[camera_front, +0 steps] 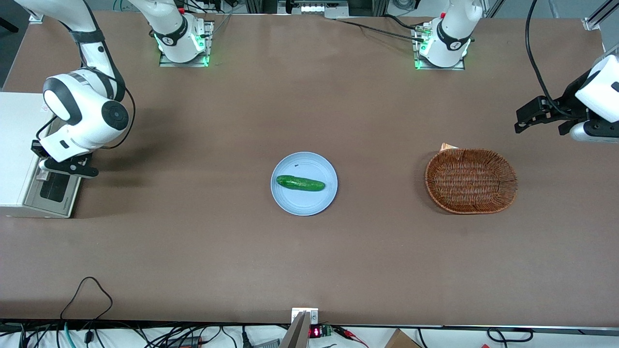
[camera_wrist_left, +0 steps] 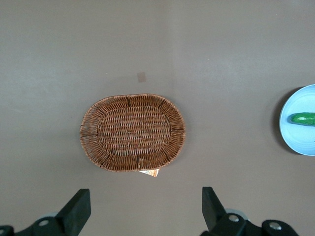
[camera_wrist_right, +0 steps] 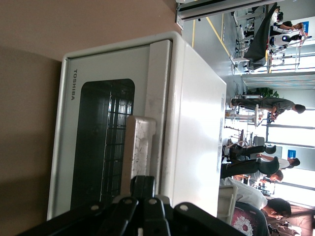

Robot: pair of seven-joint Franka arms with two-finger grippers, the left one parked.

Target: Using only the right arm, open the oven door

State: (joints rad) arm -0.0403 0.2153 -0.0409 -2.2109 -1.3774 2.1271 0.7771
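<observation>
The white toaster oven [camera_front: 17,145] stands at the working arm's end of the table. Its oven door [camera_front: 54,191] has a beige frame and a dark glass window and stands closed against the oven. In the right wrist view the oven door [camera_wrist_right: 101,142] takes up the left part of the frame, with its pale bar handle [camera_wrist_right: 139,147] along the door's top edge. The right arm [camera_front: 82,113] reaches over the oven. Its black gripper [camera_front: 46,166] hangs just in front of the door at the handle. In the right wrist view the gripper [camera_wrist_right: 142,186] has its fingers pressed together, touching the handle's end and holding nothing.
A light blue plate [camera_front: 290,203] with a green cucumber [camera_front: 300,183] lies mid-table. A wicker basket [camera_front: 471,152] lies toward the parked arm's end; it also shows in the left wrist view [camera_wrist_left: 133,97]. Cables run along the table's near edge.
</observation>
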